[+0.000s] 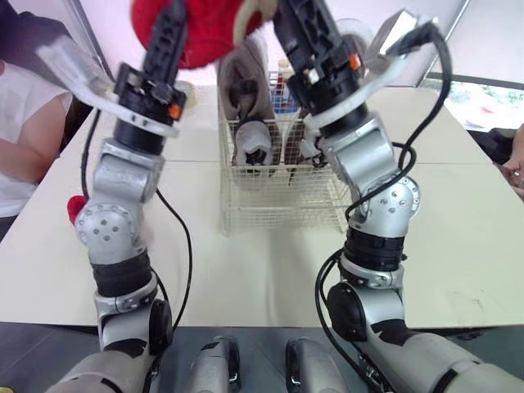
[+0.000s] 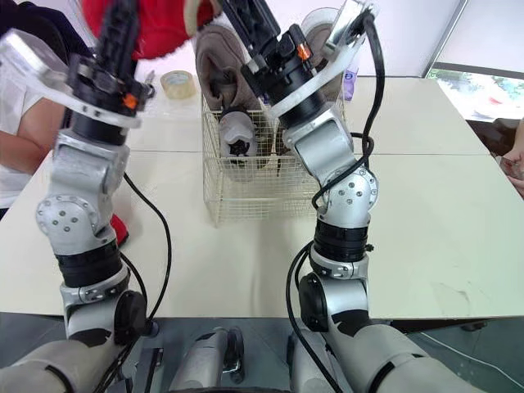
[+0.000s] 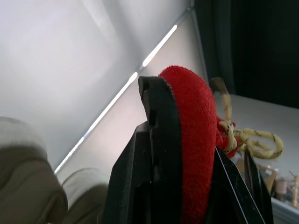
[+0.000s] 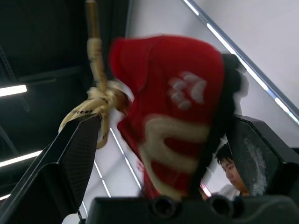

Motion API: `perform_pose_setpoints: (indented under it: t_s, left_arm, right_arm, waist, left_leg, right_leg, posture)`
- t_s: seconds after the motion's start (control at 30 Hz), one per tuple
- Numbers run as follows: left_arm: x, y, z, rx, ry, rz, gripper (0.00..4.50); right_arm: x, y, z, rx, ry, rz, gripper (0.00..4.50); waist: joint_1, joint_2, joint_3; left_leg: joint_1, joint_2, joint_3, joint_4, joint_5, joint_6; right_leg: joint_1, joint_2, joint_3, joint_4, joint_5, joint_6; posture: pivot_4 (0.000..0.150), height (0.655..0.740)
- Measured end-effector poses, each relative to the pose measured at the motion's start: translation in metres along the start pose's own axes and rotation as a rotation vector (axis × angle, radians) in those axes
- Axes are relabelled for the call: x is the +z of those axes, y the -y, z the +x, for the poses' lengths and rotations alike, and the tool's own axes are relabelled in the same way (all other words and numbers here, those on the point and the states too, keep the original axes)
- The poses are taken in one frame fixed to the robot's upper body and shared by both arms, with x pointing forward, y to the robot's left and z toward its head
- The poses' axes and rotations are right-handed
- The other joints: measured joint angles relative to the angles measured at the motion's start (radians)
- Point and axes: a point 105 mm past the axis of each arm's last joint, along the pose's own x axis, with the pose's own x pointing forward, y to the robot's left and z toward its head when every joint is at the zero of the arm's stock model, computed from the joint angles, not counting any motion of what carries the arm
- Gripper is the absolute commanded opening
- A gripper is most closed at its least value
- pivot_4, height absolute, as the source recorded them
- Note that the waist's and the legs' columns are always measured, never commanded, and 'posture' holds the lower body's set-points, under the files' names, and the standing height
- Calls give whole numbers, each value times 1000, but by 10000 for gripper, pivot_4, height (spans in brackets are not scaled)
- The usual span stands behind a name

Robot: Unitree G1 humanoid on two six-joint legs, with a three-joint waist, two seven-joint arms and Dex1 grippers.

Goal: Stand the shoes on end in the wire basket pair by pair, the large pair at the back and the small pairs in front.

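A small red shoe (image 1: pixel 205 29) with yellow laces is held high above the table, over the back left of the wire basket (image 1: pixel 278 201). My left gripper (image 1: pixel 172 24) is shut on the red shoe (image 3: pixel 196 121), one finger (image 3: pixel 159 149) pressed against its fabric. My right gripper (image 4: pixel 168 154) is open, its fingers (image 4: pixel 79 158) standing either side of the same red shoe (image 4: pixel 177 102). In the basket a large beige pair (image 1: pixel 246 74) stands on end at the back, with two small grey shoes (image 1: pixel 252 143) in front. A second red shoe (image 1: pixel 75 207) lies on the table, mostly behind my left arm.
The basket sits mid-table on the pale table (image 1: pixel 458 229). A roll of tape (image 2: pixel 176 82) lies behind the basket to its left. A person in white (image 1: pixel 20 123) sits at the left edge, and a hand (image 1: pixel 516 168) shows at the right edge.
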Motion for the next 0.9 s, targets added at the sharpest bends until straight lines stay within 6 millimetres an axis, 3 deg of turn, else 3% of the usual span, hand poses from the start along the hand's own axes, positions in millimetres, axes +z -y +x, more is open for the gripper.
perform_pose_setpoints:
  t_s: [0.1, 0.27, 0.3, 0.33, 0.53, 0.63, 0.73, 0.83, 0.9]
  left_arm:
    - [-9, 0, -1, 5, -10, -9, 2956]
    - [-11, 3, -1, -11, -5, -12, 2956]
    - [-11, 5, 0, -15, -4, -11, 2956]
    - [-12, 6, 0, -17, -5, -8, 7941]
    - [-22, -5, -12, 64, -146, 122, 37006]
    - [-28, -6, -29, 112, -282, 260, 37006]
    - [-35, -15, -57, 212, -433, 394, 37006]
    - [-37, -11, -68, 260, -434, 419, 37006]
    - [-44, -4, -74, 268, -442, 422, 37006]
  right_arm:
    - [3, 3, -1, -13, 4, -21, 36103]
    - [6, 4, -2, -17, 9, -41, 12889]
    - [6, 4, -2, -18, 9, -45, 10076]
    - [7, 4, -2, -19, 9, -47, 6585]
    - [13, 3, -5, 10, -67, -146, 5747]
    - [29, 0, -8, 88, -203, -293, 5747]
    - [65, -3, -22, 152, -359, -493, 5747]
    - [91, 6, -37, 166, -524, -623, 5747]
    - [94, 13, -46, 171, -624, -640, 5747]
  waist:
    - [-2, 0, 0]
    - [-4, 0, 0]
    - [-4, 0, 0]
    - [-3, 0, 0]
    - [-4, 0, 0]
    - [-3, 0, 0]
    - [2, 0, 0]
    - [-1, 0, 0]
    - [-7, 0, 0]
  left_leg:
    - [0, 0, 0, 0, 0, 0]
    - [0, 1, 0, -1, 0, 0]
    - [0, 1, 0, -1, 0, 0]
    - [0, 1, 0, -1, 0, 0]
    - [0, 1, -1, -1, 0, 0]
    - [-1, 0, 0, -1, -1, 1]
    - [-2, 0, 0, -2, -2, 2]
    - [-2, 0, 2, -4, -5, 1]
    - [-2, 1, 3, -4, -5, 1]
  right_leg:
    - [0, 0, 0, 0, 0, 0]
    - [0, 0, 0, 0, 0, 0]
    - [0, 0, 0, 0, 0, 0]
    - [0, 0, 0, 0, 0, 0]
    - [-1, 0, 0, 0, -1, -3]
    - [-1, -1, 0, -2, -2, -3]
    - [-1, -2, 0, -4, -2, -3]
    - [0, -4, 0, -11, -2, -4]
    - [-1, -5, 1, -12, -1, -4]
  posture:
    - [1500, 7400]
    - [1500, 7400]
    - [1500, 7400]
    - [1500, 7400]
    - [1500, 7400]
    - [1500, 7400]
    - [1500, 7400]
    - [1500, 7400]
    - [1500, 7400]
